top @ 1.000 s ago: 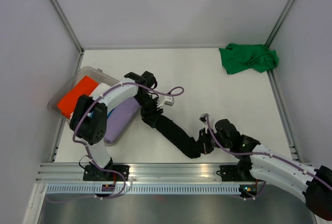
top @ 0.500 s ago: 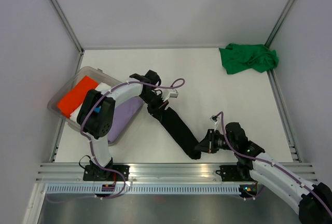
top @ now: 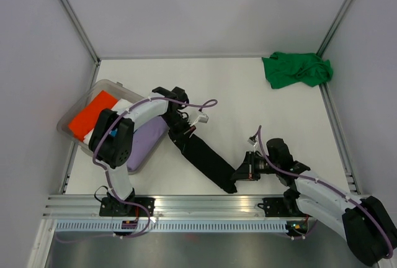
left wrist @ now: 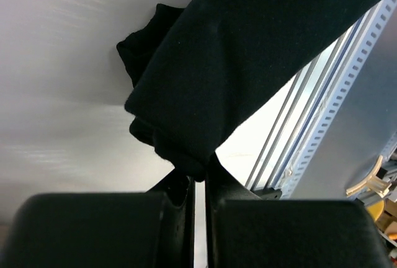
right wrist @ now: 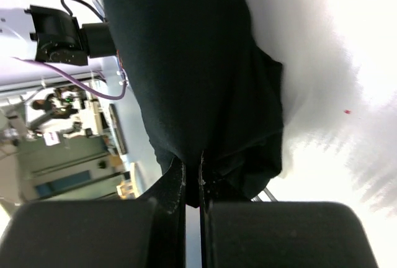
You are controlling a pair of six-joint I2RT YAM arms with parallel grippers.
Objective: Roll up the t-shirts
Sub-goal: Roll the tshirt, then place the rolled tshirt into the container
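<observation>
Diagonally, the black t-shirt point(top: 208, 159) stretches between left gripper point(top: 185, 134) and right gripper point(top: 238, 174), each pinching one end.

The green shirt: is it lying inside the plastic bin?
No, the green shirt lies crumpled at the far right corner of the table, apart from the bin.

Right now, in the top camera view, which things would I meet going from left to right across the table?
Orange folded cloth in the clear plastic bin, lilac cloth, left gripper, long black t-shirt, right gripper, crumpled bright green t-shirt.
</observation>
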